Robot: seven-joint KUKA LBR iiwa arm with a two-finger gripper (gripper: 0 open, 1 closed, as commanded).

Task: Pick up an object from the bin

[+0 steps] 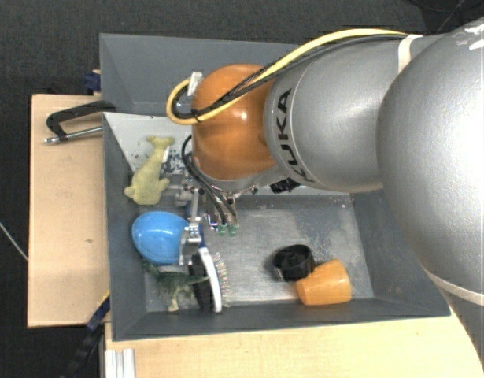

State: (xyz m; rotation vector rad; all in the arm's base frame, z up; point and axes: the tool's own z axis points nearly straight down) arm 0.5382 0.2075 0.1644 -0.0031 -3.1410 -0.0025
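Grey metal bin [320, 223], floor bare through the middle, contents gathered along the left side and the near wall. The silver arm [399, 116] comes in from the right, and its orange wrist cover [230, 124] sits over the bin's left-centre with a yellow cable [304, 50] looped across it. Below the cover the gripper [210, 233] hangs low in the left half of the bin. The fingers [196, 219] are close together at the upper end of the brush. The left finger runs down just beside the right edge of a blue egg-shaped ball [157, 237]; whether it touches cannot be judged. The other finger is close by, at the brush. The blue ball lies against the left wall, about halfway along it, and is close to the gripper. Just below the gripper, toward the near wall, a black brush with white bristles [208, 280] lies lengthwise, with a small green toy [171, 287] tucked beside it in the near-left corner. A pale yellow soft toy [150, 179] lies above the ball along the left wall. Well apart to the right, by the near wall, a black cap [292, 261] touches an orange cup [325, 283] lying on its side.
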